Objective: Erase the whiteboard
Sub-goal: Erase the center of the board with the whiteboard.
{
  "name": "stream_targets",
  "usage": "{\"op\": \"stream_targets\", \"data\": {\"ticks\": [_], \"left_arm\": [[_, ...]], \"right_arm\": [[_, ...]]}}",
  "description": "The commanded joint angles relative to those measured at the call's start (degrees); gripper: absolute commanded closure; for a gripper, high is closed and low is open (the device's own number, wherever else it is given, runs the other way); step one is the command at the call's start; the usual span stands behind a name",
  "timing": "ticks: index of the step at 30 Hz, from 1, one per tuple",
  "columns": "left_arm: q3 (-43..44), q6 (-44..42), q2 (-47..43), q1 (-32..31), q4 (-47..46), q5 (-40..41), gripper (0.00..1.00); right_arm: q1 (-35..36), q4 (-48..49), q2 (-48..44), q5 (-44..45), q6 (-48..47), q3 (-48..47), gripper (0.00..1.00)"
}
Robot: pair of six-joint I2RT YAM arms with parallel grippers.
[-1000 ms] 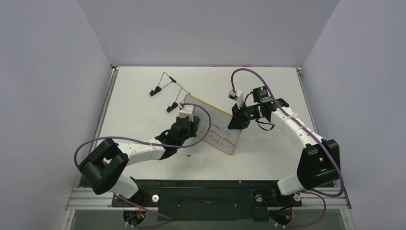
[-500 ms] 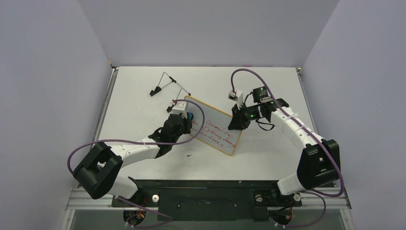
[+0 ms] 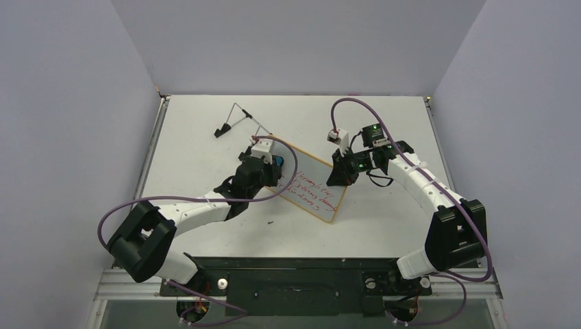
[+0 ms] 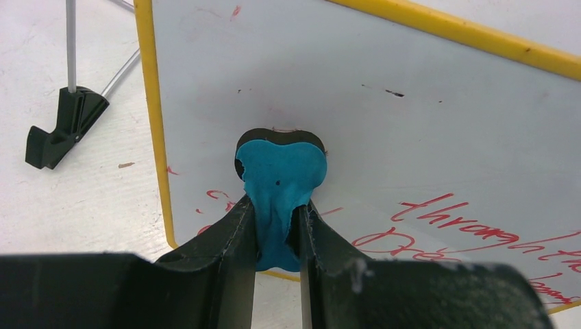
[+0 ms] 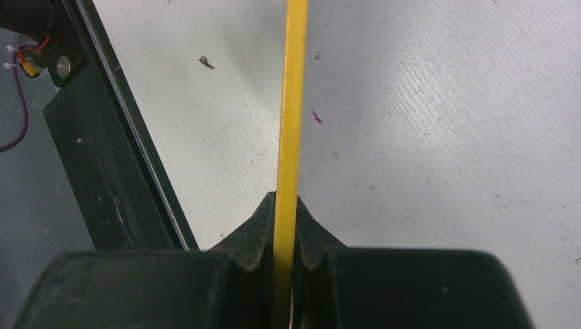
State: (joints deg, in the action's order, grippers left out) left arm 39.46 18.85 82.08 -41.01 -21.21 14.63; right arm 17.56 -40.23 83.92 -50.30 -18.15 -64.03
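Observation:
The whiteboard (image 3: 312, 179), white with a yellow rim and red handwriting on its lower part, is held tilted up off the table. My right gripper (image 3: 340, 176) is shut on its right edge; the right wrist view shows the yellow rim (image 5: 291, 110) edge-on between the jaws. My left gripper (image 3: 274, 166) is shut on a blue eraser (image 4: 279, 185) and presses its black face against the board (image 4: 384, 123) near the upper left, above the writing. The board's upper part is wiped blank.
A thin wire stand with black feet (image 3: 236, 127) lies behind the board on the table; one foot (image 4: 62, 127) shows in the left wrist view. The table's dark front edge (image 5: 103, 151) shows in the right wrist view.
My left gripper with the eraser has moved up the board, from its lower left toward the upper left corner. The right arm and the board have stayed still.

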Motion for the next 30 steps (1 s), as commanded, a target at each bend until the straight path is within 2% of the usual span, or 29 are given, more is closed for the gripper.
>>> {"op": "stream_targets", "data": {"ticks": [1,7,11,18,30], "left_arm": [[2.1,0.2,-1.5,1.8,-2.2,-2.7,1.0],[4.2,-0.2,-4.7,9.1,-1.8,-5.3,1.0],[7.5,-1.0,-3.9,10.3,-1.1,-8.5,1.0],[9.5,-0.1,-1.5,9.0,-0.9,-10.7,1.0],[5.5,2.8,0.5,3.5,-3.8,-6.8,1.0]], "right_arm": [[0.9,-0.9,-0.4,-2.0,-1.1,-0.7,1.0],[1.0,-0.9,-0.3,-2.1,-1.1,-0.7,1.0],[0.9,-0.9,-0.3,-2.1,-1.1,-0.7,1.0],[0.9,-0.9,-0.3,-2.1,-1.1,-0.8,1.0],[0.9,-1.0,-0.2,-2.2,-1.1,-0.8,1.0]]}}
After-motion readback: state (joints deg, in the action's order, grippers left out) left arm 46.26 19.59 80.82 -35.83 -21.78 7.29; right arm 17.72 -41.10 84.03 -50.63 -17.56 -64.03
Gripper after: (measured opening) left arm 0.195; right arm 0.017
